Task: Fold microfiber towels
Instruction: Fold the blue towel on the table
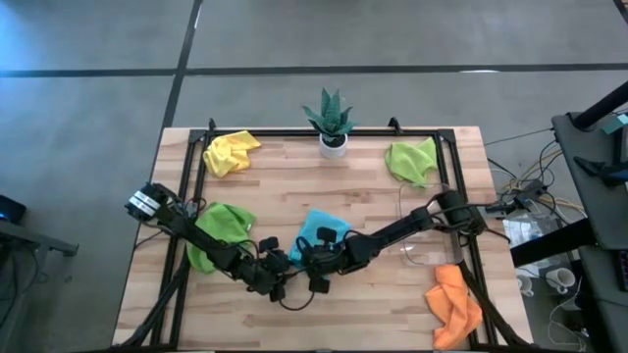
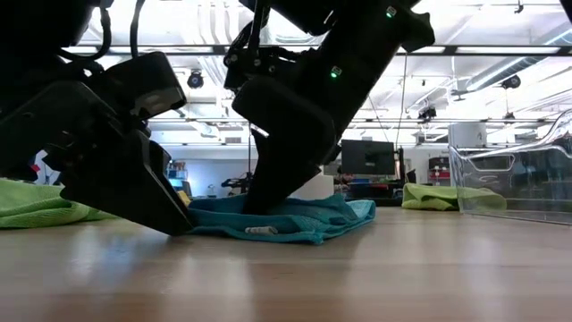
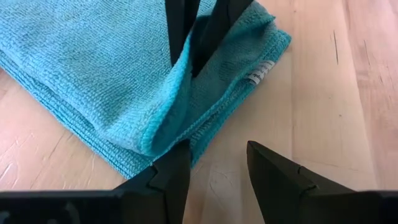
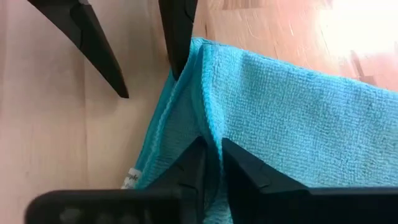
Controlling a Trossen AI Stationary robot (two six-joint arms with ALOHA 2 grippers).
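My right gripper (image 4: 211, 163) is pinched on the blue towel (image 1: 319, 233) edge, mid-table near front. Left gripper (image 3: 217, 168) is apart, empty, beside it. Cloth's soft, limp, so I'd grab hems/corners. Other towels spread around the table.

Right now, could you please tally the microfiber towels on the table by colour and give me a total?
Light blue towel: 1
Lime green towels: 2
Yellow towel: 1
Orange towel: 1
Total: 5
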